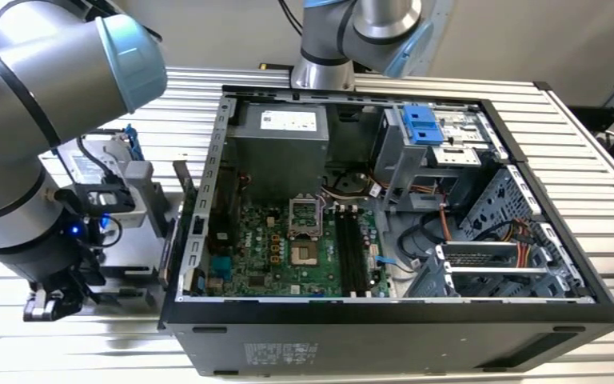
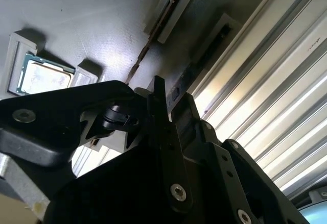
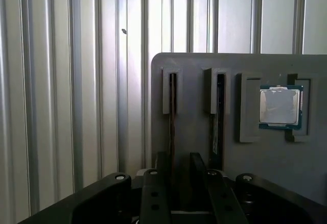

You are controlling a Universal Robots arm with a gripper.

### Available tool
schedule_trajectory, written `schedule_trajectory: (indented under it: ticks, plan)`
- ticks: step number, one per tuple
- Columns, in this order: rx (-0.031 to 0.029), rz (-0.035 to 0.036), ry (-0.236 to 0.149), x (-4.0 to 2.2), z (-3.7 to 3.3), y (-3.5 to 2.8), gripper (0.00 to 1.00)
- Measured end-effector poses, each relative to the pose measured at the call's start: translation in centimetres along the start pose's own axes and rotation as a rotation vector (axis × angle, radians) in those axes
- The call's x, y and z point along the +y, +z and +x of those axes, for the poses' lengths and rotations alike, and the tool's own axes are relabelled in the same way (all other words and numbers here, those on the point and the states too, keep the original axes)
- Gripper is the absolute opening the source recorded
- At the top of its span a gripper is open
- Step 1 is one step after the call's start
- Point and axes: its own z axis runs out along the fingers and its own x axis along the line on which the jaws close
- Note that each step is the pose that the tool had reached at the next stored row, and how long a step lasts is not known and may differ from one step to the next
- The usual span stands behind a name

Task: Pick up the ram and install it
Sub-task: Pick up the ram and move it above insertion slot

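I have my gripper, lower left in the exterior view, slightly parted and clamping nothing, astride the upright ram in the grey tray.

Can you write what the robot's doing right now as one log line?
end effector: open, astride ram | ram: on edge in grey holder | installed: no

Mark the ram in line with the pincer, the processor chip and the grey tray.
ram [image 3: 172, 106], first wrist view, middle of its edge.
processor chip [image 3: 278, 106], first wrist view, centre of its metal lid.
grey tray [image 3: 194, 96], first wrist view, bare surface between slots.
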Motion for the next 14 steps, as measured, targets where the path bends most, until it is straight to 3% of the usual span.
schedule_trajectory:
  ticks: [8,12,13,14]
  plan:
    - [0.0000,0.0044,0.000,0.80,0.01,0.01,1.00]
    - [-0.0007,0.0054,0.000,0.85,0.00,0.02,1.00]
    - [-0.0011,0.0054,0.000,0.85,0.00,0.02,0.00]
    - [-0.0012,0.0053,0.000,0.86,0.01,0.01,0.00]
